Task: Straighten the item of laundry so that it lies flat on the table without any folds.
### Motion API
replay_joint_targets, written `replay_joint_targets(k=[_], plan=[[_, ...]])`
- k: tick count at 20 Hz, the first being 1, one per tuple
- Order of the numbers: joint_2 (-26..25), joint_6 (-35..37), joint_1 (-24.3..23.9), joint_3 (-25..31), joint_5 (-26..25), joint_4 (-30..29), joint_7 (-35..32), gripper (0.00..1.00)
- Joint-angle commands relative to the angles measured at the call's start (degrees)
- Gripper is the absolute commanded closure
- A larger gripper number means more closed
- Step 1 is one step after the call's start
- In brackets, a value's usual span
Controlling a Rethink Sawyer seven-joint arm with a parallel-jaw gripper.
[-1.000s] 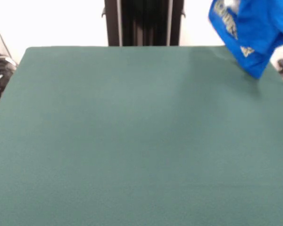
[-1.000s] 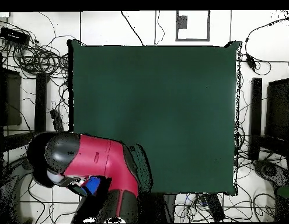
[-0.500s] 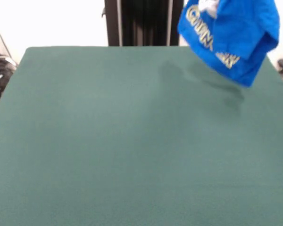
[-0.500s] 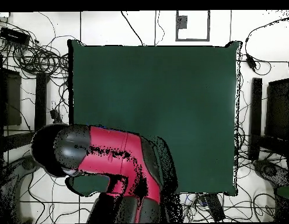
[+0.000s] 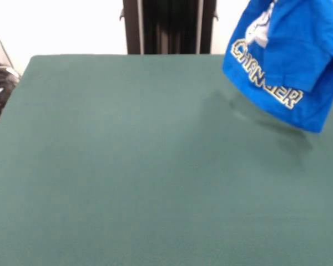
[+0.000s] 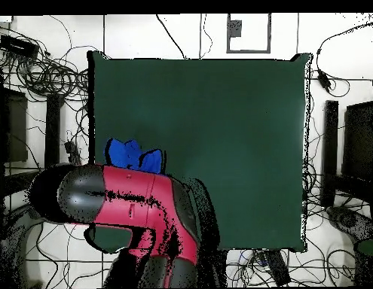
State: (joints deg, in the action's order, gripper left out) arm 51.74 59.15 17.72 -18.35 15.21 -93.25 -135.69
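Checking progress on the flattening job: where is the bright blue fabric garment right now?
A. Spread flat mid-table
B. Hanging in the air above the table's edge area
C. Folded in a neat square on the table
B: the bright blue fabric garment dangles bunched from above, casting a shadow on the dark green cloth-covered table.

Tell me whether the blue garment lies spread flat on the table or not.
Not flat. The blue garment hangs bunched and folded in the air above the green table, casting a shadow on it; the gripper that holds it is out of the front view.
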Motion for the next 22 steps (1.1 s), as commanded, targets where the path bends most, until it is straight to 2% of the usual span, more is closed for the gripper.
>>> replay_joint_targets(k=[1,6,11,16,22], plan=[[-1.5,6.58,0.7,2.39,-0.77,-3.38,-10.36,1.0],[-1.06,9.98,-1.52,2.86,-1.66,-1.55,-7.05,1.0],[-1.66,16.0,-7.22,4.2,-4.15,3.96,-0.22,1.0],[-3.01,22.95,-15.0,6.98,-8.11,11.24,7.86,1.0],[-4.34,21.96,-21.15,9.03,-15.88,17.89,14.88,1.0]])
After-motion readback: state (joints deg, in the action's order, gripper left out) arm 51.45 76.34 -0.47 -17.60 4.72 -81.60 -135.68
